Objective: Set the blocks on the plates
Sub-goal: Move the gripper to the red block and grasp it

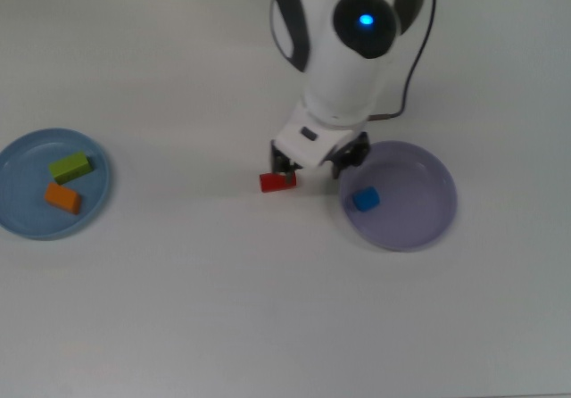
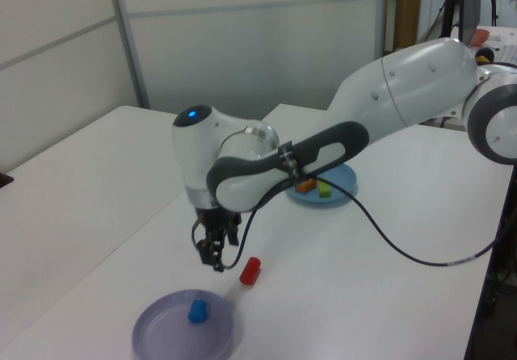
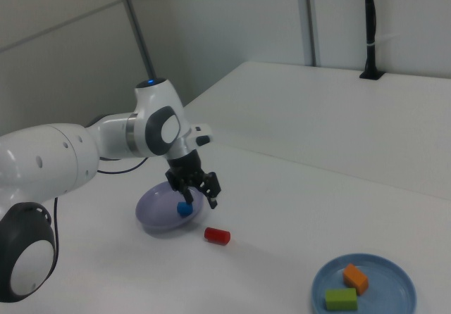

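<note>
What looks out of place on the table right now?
Only the red block: it lies on the bare table between the plates, beside the open end effector. Nothing is spilled or damaged.

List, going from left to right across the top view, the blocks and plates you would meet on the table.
Light blue plate holding the orange block then the green block → red block → lavender plate holding the blue cube.

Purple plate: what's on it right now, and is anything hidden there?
Only the blue cube lies on the purple plate, near the top view's left rim. The end effector covers just the plate's far-left edge in the top view; the right view shows nothing else there.
</note>
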Tool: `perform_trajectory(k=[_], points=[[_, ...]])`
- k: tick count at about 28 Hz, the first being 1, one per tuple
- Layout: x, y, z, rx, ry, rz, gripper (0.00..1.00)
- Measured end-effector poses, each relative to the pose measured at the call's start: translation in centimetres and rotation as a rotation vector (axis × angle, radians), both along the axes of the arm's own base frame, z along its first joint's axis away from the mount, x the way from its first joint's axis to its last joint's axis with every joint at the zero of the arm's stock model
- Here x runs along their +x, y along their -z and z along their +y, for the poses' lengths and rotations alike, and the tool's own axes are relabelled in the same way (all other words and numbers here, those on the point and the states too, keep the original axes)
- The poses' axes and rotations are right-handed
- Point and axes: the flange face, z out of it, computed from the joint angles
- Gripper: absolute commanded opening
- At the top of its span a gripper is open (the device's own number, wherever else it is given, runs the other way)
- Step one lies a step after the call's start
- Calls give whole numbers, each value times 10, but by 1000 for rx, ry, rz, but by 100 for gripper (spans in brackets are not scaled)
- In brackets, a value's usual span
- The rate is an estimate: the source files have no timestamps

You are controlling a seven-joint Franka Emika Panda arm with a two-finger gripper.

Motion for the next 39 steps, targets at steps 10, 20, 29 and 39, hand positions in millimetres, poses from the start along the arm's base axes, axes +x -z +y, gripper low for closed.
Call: perform_trajectory(k=[10, 20, 29, 39], points=[[-4, 14, -54, 4, -56, 77, 86], [-16, 43, -49, -4, -93, 138, 87], [-13, 66, -52, -25, -111, 145, 73], [-11, 74, -55, -26, -118, 147, 44]])
